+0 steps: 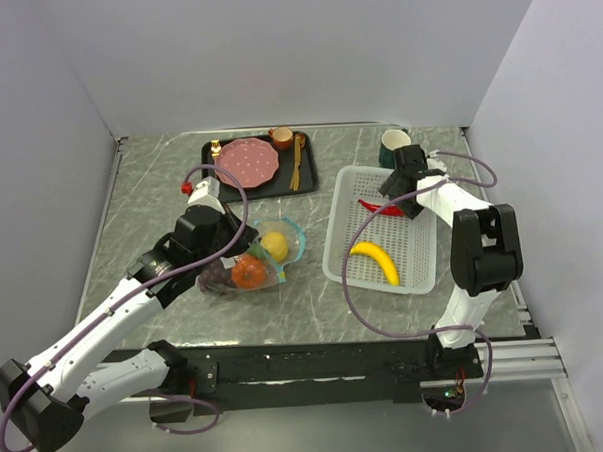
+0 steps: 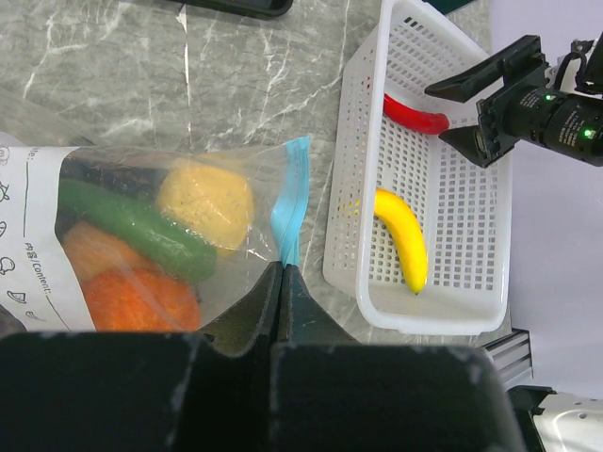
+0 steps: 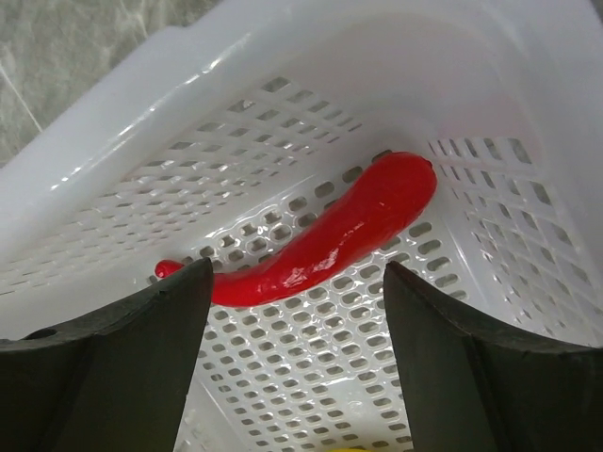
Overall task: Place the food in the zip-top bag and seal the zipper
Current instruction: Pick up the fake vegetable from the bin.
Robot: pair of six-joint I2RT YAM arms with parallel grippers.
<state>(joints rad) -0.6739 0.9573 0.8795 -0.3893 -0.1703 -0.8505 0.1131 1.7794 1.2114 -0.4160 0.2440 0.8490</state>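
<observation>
Partly filled bag pinched at its mouth as chili is framed by open jaws

The left gripper's (image 2: 281,282) jaws are pressed together on the lower end of the teal zipper (image 2: 288,202), at the mouth of the zip-top bag (image 2: 254,273), which is laid on the marbled table (image 1: 315,305). A lemon (image 2: 205,202) and an orange fruit (image 2: 141,301) are seen inside it. The right gripper's (image 3: 297,311) jaws are spread wide on either side of the red chili (image 3: 339,231), which is lying at the far end of the white basket (image 3: 141,141). A banana (image 2: 403,240) is left at the basket's near end.
</observation>
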